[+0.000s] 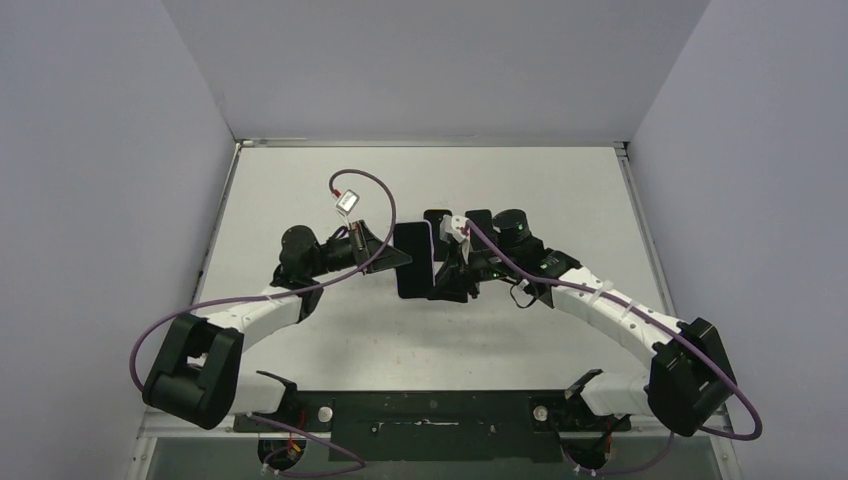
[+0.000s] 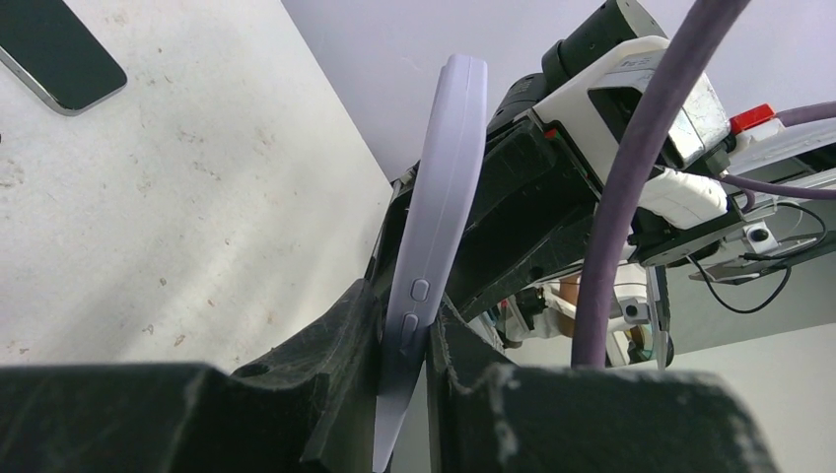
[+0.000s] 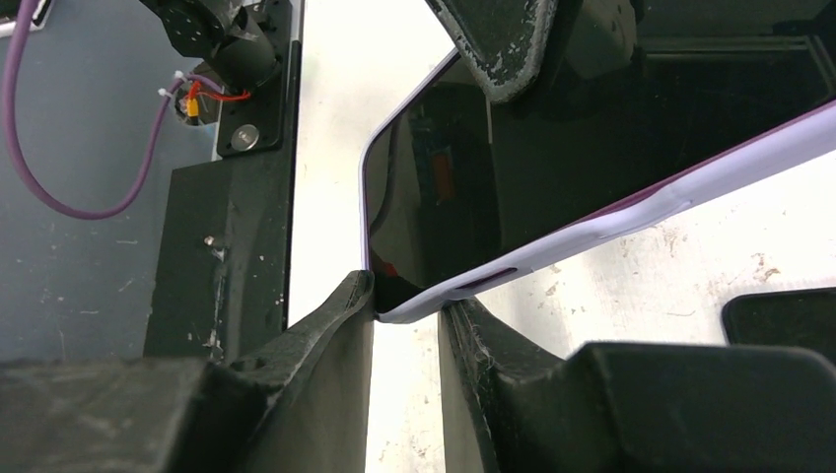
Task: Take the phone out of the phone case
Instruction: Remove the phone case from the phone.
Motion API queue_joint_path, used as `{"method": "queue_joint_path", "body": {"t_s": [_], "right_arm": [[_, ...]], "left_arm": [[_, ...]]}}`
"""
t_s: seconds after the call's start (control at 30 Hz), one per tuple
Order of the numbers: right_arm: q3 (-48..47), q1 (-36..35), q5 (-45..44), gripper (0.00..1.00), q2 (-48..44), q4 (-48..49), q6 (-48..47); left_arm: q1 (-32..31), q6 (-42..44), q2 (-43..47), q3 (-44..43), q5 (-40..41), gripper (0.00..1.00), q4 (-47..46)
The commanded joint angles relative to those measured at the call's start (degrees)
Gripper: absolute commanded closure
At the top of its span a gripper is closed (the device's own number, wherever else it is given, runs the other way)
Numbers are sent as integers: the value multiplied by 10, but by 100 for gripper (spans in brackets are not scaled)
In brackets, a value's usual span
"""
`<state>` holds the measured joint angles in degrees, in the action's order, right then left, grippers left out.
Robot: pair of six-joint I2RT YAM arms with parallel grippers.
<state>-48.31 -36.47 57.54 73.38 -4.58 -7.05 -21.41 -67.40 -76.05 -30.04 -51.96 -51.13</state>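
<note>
Centre frame, left gripper [image 2: 406, 340] and right gripper [image 3: 406, 307], nearly closed, pinch the lavender phone case [image 2: 446, 168] (fingertips partly hidden); its dark inside is unreadable.

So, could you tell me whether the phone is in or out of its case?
In: the phone shows its glossy dark screen seated inside the lavender case.

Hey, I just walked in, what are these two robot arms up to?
Both arms hold one phone in its lavender case between them, above the table. The jaws of the left arm are shut on the edge by the side buttons; those of the right arm pinch a corner. The phone looks still seated in the case.
</note>
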Motion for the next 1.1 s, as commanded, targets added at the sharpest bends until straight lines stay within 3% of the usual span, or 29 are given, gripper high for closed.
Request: {"method": "queue_joint_path", "body": {"t_s": [0.0,0.33,0.6,0.87,1.07], "right_arm": [[-54,-54,44,100,4,85,-111],[-87,-74,25,100,18,62,-135],[-113,-76,28,98,15,26,-160],[-132,-80,32,96,26,64,-157],[-113,-78,-34,98,25,86,-144]], "left_arm": [[-10,-83,-15,-25,35,100,-7],[-8,-79,-42,-48,7,100,16],[-4,-36,-65,-95,-51,100,93],[1,-29,-84,-110,-74,100,108],[3,-31,-69,-107,-62,100,96]]}}
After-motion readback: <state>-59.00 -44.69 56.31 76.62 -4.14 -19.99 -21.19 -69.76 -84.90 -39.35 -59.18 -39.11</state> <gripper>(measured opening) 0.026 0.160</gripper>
